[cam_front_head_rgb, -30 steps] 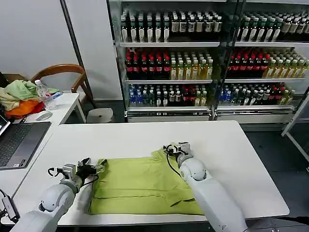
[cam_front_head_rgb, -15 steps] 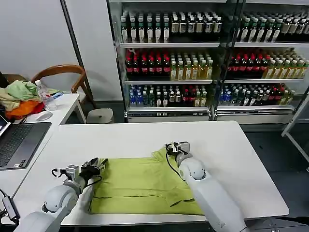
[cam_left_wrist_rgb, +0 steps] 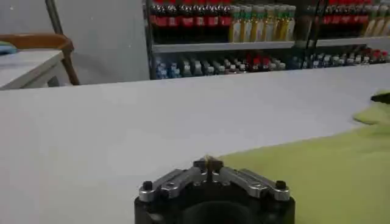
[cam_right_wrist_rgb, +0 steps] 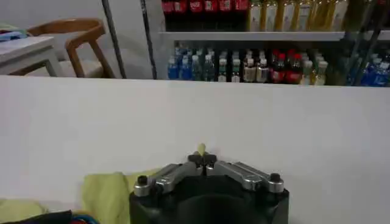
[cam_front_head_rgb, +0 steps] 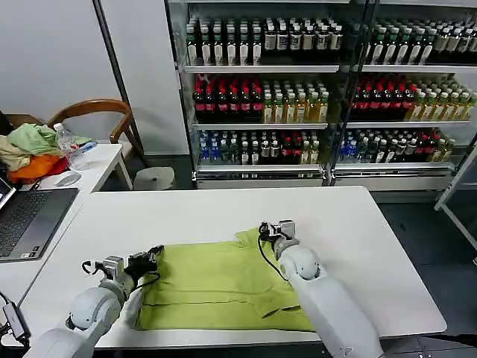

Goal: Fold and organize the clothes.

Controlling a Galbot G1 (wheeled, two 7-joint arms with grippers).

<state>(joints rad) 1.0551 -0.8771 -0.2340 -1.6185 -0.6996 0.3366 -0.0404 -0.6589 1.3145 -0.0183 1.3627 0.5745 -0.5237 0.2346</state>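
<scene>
The plain lime yellow-green short-sleeved cotton T-shirt (cam_front_head_rgb: pixel 223 287) lies flat on the white rectangular worktop (cam_front_head_rgb: pixel 223 212), toward its near edge, already doubled into a rough rectangle.

The left claw (cam_front_head_rgb: pixel 153 256) sits at the shirt's far left corner. In the left wrist view its fingers are pressed together with a sliver of green cloth caught at the tips (cam_left_wrist_rgb: pixel 211 161), so it is judged to be pinching the shirt's edge.

The right claw (cam_front_head_rgb: pixel 273 230) sits at the shirt's far right corner, where the fabric rises into a small peak. In the right wrist view its fingers likewise meet on a tuft of yellow-green cloth (cam_right_wrist_rgb: pixel 202 150), so it too is pinching the shirt.

Both claws grip matching far corners, low to the worktop. This placement is judged to suit carrying one edge evenly across the garment for a further fold, keeping that edge taut and straight.

A heap of pale green, beige and orange garments (cam_front_head_rgb: pixel 30 153) rests on the white side table (cam_front_head_rgb: pixel 100 168), well apart
</scene>
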